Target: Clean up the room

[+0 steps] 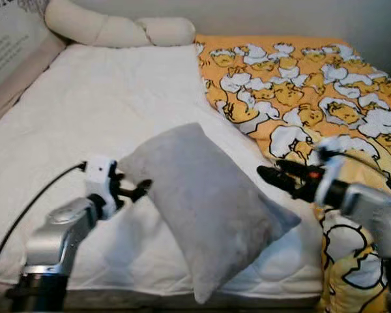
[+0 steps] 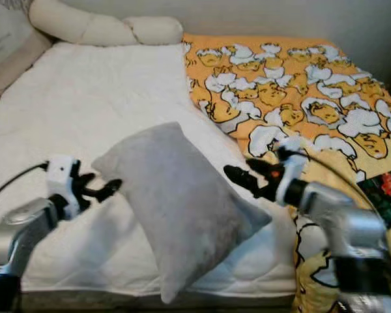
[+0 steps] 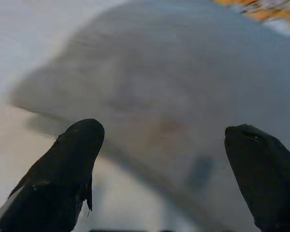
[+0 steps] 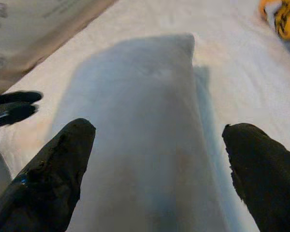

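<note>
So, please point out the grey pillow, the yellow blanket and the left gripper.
Pillow (image 1: pixel 202 202), left eye view, middle of its face.
Blanket (image 1: pixel 300 85), left eye view, patterned top.
Left gripper (image 1: pixel 138 190), left eye view, between fingertips.

bed sheet (image 1: pixel 104 104): white, quilted, covers the left and middle of the mattress, lightly creased
bolster (image 1: pixel 111 29): long, cream, knotted or twisted, lies across the head of the bed on the sheet, against the wall
duvet (image 1: pixel 300 85): orange-yellow with a white and yellow cartoon print, spread over the right side of the bed, its left edge overlapping the sheet, near end draped down over the front right corner
panel (image 1: pixel 10 39): pale, printed lettering too blurred to read, stands along the bed's left side
wall (image 1: pixel 280 16): plain grey, behind the bed
packet (image 2: pixel 388 186): red and dark, at the right edge on the duvet, kind cannot be told
</note>
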### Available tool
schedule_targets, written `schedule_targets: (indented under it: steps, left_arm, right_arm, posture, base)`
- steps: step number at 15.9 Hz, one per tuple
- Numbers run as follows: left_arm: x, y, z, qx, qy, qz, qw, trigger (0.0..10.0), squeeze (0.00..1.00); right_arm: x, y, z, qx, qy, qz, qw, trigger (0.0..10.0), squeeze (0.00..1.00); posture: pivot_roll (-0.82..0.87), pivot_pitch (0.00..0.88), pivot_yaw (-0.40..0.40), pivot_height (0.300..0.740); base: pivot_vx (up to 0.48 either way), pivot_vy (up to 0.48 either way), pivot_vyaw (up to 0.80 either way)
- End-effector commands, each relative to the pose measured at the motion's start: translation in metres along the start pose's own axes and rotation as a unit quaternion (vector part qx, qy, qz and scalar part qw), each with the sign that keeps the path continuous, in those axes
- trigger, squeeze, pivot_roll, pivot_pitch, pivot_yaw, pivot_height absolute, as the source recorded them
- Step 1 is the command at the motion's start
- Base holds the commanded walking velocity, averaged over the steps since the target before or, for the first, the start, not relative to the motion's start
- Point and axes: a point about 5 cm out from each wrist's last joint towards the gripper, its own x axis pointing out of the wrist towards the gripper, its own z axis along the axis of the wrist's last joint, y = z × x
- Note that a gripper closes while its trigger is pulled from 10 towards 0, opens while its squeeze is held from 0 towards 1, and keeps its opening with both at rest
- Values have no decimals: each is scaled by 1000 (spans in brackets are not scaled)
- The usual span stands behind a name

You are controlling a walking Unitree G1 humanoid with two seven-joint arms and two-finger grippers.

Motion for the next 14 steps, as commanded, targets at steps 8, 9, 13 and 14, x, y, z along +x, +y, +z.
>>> schedule_targets:
  steps: [8,9,13,14]
  left_arm:
    - [48,-48,-53,-106,79,-117,984,10000,1000]
    - [55,-51,-66,-96,114,-103,983,10000,1000]
    - [64,-63,-82,-150,145,-115,971,1569,0]
    - [65,-64,-83,-153,148,-111,971,745,0]
  right_arm:
    - [40,-20,-50,106,107,33,988,10000,1000]
    - [46,-17,-57,87,125,32,988,10000,1000]
    - [51,-7,-80,58,165,70,982,0,0]
    - [51,-6,-81,63,162,76,982,0,0]
  posture:
    - [-52,0,-26,740]
    - [-52,0,-30,740]
    - [-66,0,-31,740]
    - [-67,0,-32,740]
  base:
    - [0,0,0]
    - [0,0,0]
    - [0,0,0]
    - [0,0,0]
